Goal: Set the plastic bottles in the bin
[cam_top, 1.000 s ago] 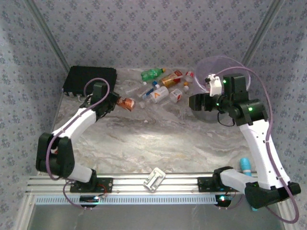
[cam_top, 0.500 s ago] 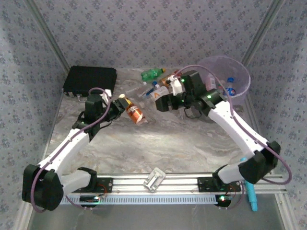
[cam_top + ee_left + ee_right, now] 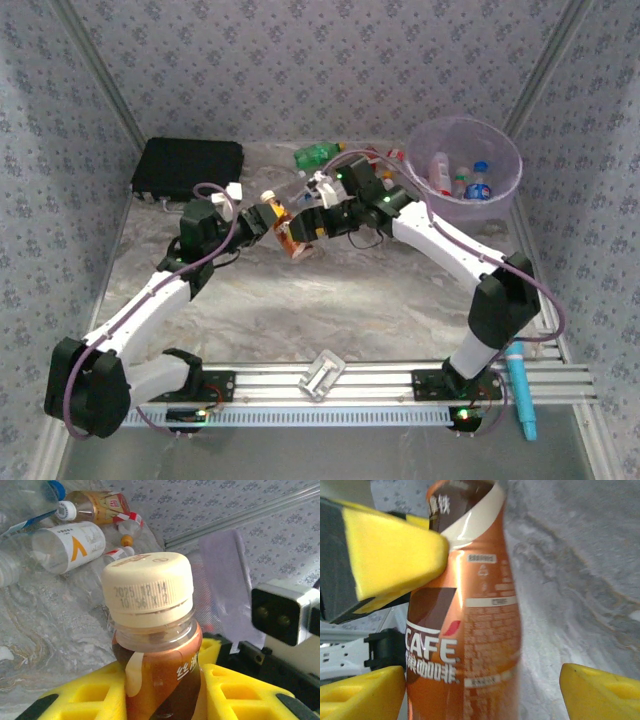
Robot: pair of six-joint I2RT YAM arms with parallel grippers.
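My left gripper (image 3: 263,222) is shut on a brown-orange coffee bottle (image 3: 287,231) with a cream cap, held above the table left of centre. In the left wrist view its yellow fingers (image 3: 75,697) clamp the bottle (image 3: 152,640) just below the cap. My right gripper (image 3: 306,227) stands open around the same bottle's lower body (image 3: 465,645). Its left pad (image 3: 362,695) is close beside the label and its right pad (image 3: 600,692) is well clear. The pale-purple bin (image 3: 512,180) stands at the back right with a few bottles (image 3: 478,183) inside.
More bottles lie at the back centre, among them a green one (image 3: 318,154) and a white-labelled one (image 3: 70,545). A black case (image 3: 188,167) sits at the back left. A blue object (image 3: 519,385) lies by the right base. A small white part (image 3: 322,375) rests on the front rail.
My right arm has swung left from the bin to the bottle held by the left gripper. The left arm has carried that bottle slightly right and stayed shut on it.
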